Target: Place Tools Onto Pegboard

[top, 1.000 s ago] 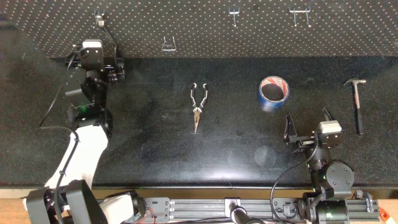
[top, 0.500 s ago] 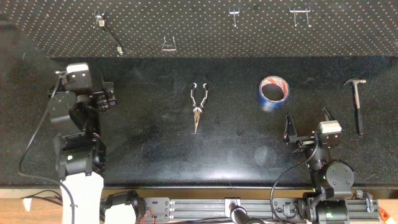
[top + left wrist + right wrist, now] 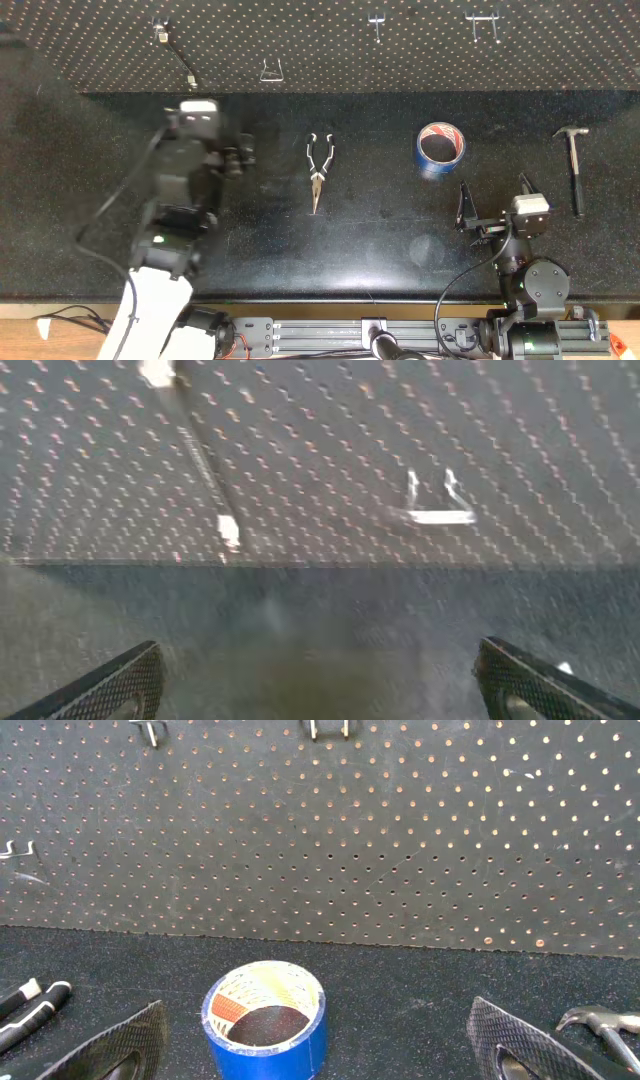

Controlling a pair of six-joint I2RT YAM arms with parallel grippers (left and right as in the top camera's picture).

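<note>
The left gripper (image 3: 318, 655), open and empty, is swung from the long slim tool, hung on the pegboard (image 3: 400, 60), toward the pliers (image 3: 318, 170), judged next; the right gripper (image 3: 494, 195) is held open

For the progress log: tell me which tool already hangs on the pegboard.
The slim dark tool, upper left; pliers, tape and hammer lie on the table.

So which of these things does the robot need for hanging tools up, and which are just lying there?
For the job:
- pliers
- blue tape roll
- hammer
- pegboard
- its hooks
- long tool already hung up

Just there:
- black tabletop
- metal rail by the arm bases
</note>
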